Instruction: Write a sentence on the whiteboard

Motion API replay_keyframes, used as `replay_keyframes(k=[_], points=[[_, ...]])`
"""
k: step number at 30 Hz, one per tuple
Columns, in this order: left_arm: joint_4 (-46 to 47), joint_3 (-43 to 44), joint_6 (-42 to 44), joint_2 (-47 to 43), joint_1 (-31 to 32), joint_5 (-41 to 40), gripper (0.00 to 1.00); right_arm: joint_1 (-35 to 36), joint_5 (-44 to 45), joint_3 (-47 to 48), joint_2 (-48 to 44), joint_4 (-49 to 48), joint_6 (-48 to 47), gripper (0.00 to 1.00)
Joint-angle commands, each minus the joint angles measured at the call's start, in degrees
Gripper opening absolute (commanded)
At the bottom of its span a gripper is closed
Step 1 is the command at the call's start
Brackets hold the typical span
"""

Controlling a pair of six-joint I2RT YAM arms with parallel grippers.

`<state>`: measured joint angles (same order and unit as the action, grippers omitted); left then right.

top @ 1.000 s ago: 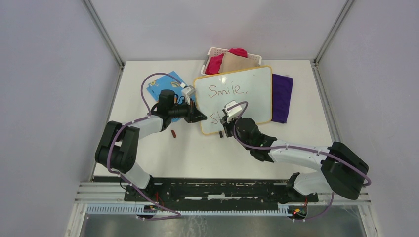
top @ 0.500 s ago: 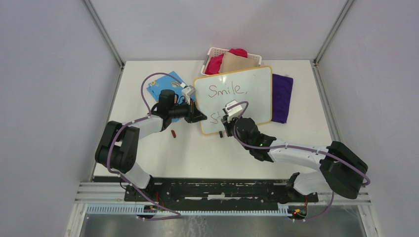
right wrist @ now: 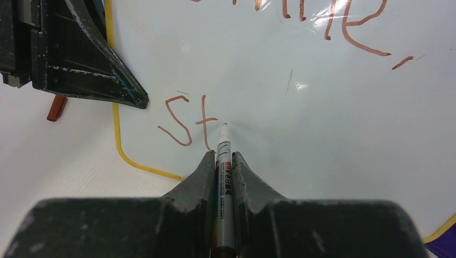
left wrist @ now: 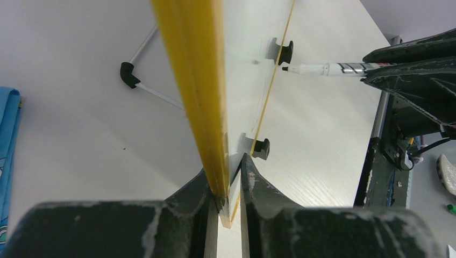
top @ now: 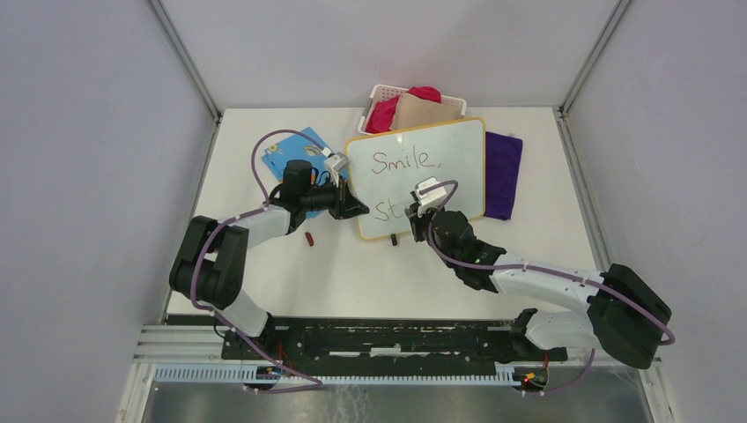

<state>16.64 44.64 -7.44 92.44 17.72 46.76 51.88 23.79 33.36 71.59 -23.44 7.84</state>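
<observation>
Whiteboard [top: 458, 187], one, edge clamped by left fingers [left wrist: 188, 212]; one marker [right wrist: 224, 161] pinched in right fingers [right wrist: 196, 181], tip just off the board

Top view: the right gripper [top: 410, 217] covers the blank space beyond "St" on the near line. Right wrist view: far line cut by the top edge; marker [right wrist: 223, 156] rear hidden in the grip.

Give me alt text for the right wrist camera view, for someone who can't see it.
The right gripper holds a marker with its tip close to the whiteboard, just after the red letters "St". The bottom of the word "Smile," shows above, and the left gripper clamps the board's yellow left edge.
</observation>
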Motion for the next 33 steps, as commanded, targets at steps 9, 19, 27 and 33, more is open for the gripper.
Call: replay_keyframes(k=[9, 19, 27, 33], points=[[-7.7, -0.8, 7.1, 1.9, 1.7, -6.8, 0.02, -1.1, 2.4, -0.9, -2.3, -0.7, 0.6, 0.00], [-7.7, -0.8, 7.1, 2.0, 1.8, -6.7, 0.02, -1.6, 3.3, 1.6, -0.3, -0.1, -0.1, 0.00], [-7.7, -0.7, 7.1, 2.0, 1.8, -6.7, 0.02, -1.7, 2.8, 3.6, 1.6, -0.2, -0.6, 0.00], [-7.7, -0.8, 7.1, 2.0, 1.8, -6.7, 0.02, -1.6, 1.0, 4.5, 2.2, -0.2, -1.2, 0.00]])
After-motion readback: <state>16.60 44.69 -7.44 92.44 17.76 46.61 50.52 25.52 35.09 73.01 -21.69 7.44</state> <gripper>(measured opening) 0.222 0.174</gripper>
